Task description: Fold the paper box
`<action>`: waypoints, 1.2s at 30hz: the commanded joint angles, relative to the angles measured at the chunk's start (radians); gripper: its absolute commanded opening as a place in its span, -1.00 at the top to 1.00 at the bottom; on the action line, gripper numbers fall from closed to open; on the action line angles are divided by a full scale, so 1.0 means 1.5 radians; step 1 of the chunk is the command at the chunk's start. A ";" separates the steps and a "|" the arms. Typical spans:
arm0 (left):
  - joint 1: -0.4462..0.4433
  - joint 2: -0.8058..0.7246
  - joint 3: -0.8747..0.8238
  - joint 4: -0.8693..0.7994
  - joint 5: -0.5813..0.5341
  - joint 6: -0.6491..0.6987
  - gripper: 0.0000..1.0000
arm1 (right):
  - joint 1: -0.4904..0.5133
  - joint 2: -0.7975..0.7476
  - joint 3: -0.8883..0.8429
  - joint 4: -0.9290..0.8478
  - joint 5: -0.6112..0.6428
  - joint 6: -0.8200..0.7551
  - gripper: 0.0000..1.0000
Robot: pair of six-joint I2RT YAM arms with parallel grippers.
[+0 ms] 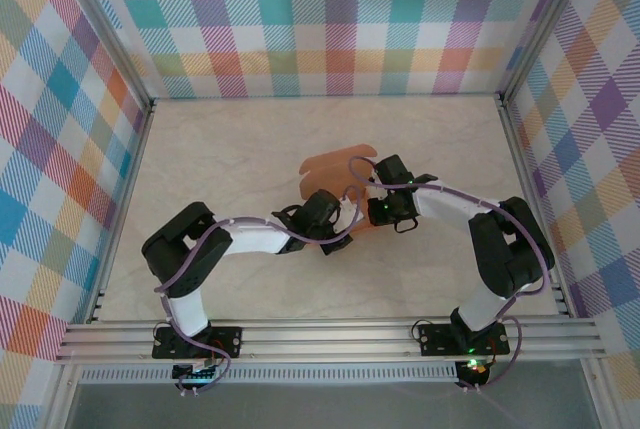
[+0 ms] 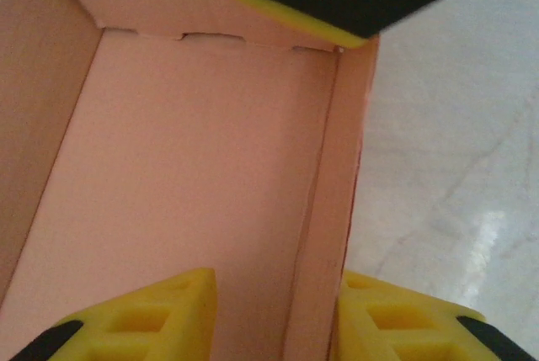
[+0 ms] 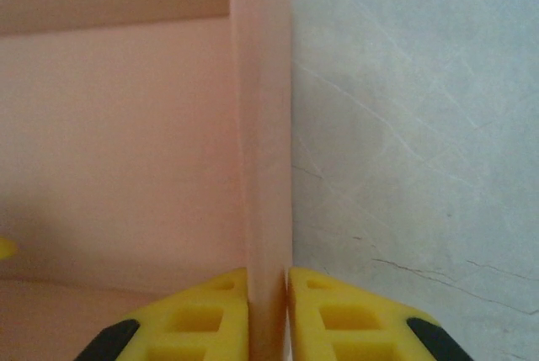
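The salmon-orange paper box point(image 1: 335, 166) lies partly folded at the table's middle, with walls raised and rounded flaps toward the back. My right gripper point(image 1: 372, 181) is shut on an upright side wall point(image 3: 265, 167), both yellow pads point(image 3: 337, 310) pressing the card. My left gripper point(image 1: 335, 211) is open and straddles another wall point(image 2: 333, 209). Its right pad point(image 2: 396, 319) lies against the wall's outside; its left pad point(image 2: 168, 310) stands apart over the box floor point(image 2: 194, 176). The right gripper's black and yellow finger point(image 2: 295, 3) shows at the box's far corner.
The pale marble table point(image 1: 230, 149) is bare around the box. Plaid walls point(image 1: 70, 149) close the left, back and right sides. An aluminium rail point(image 1: 330, 334) carries both arm bases along the near edge.
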 commanded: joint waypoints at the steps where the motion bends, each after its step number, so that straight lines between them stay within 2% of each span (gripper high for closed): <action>1: 0.012 0.015 0.016 0.004 -0.033 -0.050 0.31 | 0.008 0.013 0.022 -0.024 0.009 -0.016 0.65; 6: 0.020 0.030 0.023 0.002 -0.034 -0.079 0.35 | 0.013 0.023 0.024 -0.029 0.014 -0.018 0.67; 9: 0.021 0.033 0.022 0.000 -0.009 -0.069 0.35 | 0.017 0.023 0.031 -0.030 0.021 -0.016 0.68; 10: 0.021 0.032 0.022 -0.002 0.002 -0.064 0.35 | 0.019 0.019 0.035 -0.029 0.025 -0.014 0.64; 12: 0.021 0.031 0.022 -0.005 0.015 -0.058 0.35 | 0.022 0.013 0.041 -0.021 0.039 -0.007 0.39; 13: 0.021 0.031 0.022 -0.006 0.016 -0.055 0.35 | 0.023 0.010 0.044 -0.015 0.048 0.001 0.34; 18: 0.020 0.028 0.022 -0.012 0.025 -0.044 0.34 | 0.022 0.019 0.070 0.008 0.094 0.051 0.32; 27: 0.020 0.024 0.021 -0.012 0.027 -0.046 0.34 | 0.034 0.091 0.132 -0.014 0.139 0.057 0.51; 36: 0.025 0.021 0.011 -0.002 0.041 -0.049 0.34 | 0.042 0.108 0.133 -0.002 0.150 0.058 0.87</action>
